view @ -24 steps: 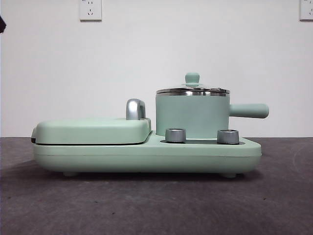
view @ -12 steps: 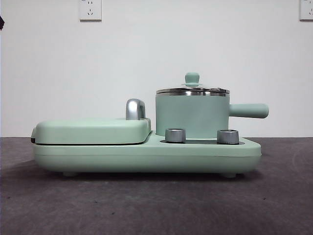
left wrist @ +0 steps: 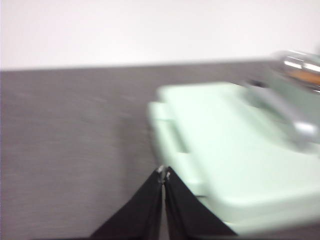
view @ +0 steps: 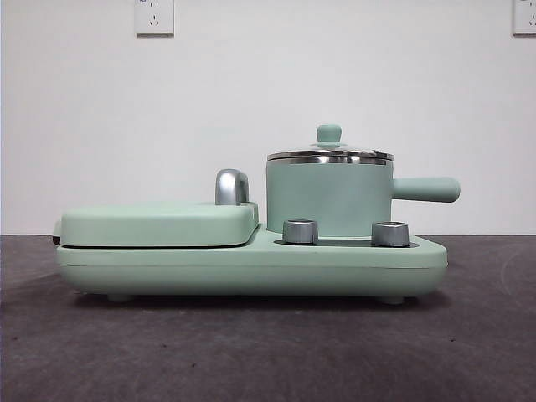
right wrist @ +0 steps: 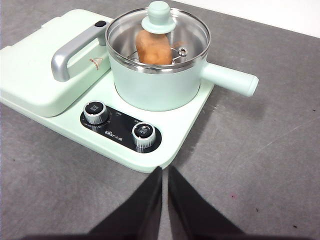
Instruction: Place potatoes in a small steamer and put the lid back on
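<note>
Steamer: mint-green cylindrical pot with steel rim, seated on the mint-green cooker base, straight green side handle sticking out from the pot.
Lid: round glass lid with steel rim and mint-green knob, resting on the pot's rim.
Potato: 1 orange-brown oval potato, inside the pot, seen through the glass.
Griddle: flat green hinged cover, beside the pot on the same base.
Knobs: 2 silver dials, on the base in front of the pot.
Left gripper: black jaws pressed together, empty, above the dark table next to the griddle end of the base, well apart from the pot.
Right gripper: jaws nearly closed, a thin gap, holding nothing, high above the table, well away from the base on the dials' side.
</note>
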You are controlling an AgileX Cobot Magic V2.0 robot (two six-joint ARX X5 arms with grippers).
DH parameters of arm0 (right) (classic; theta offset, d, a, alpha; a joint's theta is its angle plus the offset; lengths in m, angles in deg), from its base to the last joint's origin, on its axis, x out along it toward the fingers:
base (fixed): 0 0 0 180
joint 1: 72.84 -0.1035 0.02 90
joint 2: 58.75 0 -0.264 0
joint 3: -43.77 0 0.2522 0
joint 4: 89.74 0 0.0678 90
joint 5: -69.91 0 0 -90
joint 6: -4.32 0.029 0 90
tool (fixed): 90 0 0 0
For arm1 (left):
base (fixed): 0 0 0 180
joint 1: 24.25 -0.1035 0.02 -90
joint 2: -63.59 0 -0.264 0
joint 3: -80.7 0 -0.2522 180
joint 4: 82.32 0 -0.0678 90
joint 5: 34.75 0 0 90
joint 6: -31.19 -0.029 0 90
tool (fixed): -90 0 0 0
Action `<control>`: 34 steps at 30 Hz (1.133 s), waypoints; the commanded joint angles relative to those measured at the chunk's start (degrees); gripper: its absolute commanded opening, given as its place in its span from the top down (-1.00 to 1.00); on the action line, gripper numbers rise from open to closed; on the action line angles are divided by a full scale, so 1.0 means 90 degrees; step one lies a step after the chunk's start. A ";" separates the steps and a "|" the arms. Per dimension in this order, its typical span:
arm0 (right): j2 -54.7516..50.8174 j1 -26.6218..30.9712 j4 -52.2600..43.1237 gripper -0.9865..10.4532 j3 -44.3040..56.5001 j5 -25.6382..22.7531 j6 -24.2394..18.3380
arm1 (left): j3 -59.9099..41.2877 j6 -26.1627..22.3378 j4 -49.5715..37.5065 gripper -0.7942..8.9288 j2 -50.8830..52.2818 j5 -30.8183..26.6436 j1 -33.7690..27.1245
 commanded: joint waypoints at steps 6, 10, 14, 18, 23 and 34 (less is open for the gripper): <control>0.0029 -0.0032 -0.0070 0.80 -0.0032 -0.0002 0.0063 | -0.1785 0.0180 -0.0709 0.82 0.1683 -0.0182 -0.0673; 0.0029 -0.0032 -0.0073 0.80 -0.0032 -0.0002 0.0063 | -0.1768 0.0172 -0.0430 0.82 0.1644 -0.0165 -0.0719; 0.0029 -0.0032 -0.0073 0.80 -0.0032 -0.0002 0.0063 | -0.1768 0.0172 -0.0432 0.82 0.1644 -0.0160 -0.0716; 0.0029 -0.0032 -0.0073 0.80 -0.0032 -0.0002 0.0063 | -0.1768 0.0172 -0.0430 0.82 0.1644 -0.0163 -0.0716; 0.0019 -0.0032 -0.0073 0.80 -0.0032 -0.0002 0.0063 | -0.1768 0.0172 -0.0430 0.82 0.1644 -0.0163 -0.0716; -0.1722 0.1547 -0.2565 0.80 0.2613 -0.0165 -0.0435 | -0.1768 0.0172 -0.0430 0.82 0.1644 -0.0163 -0.0716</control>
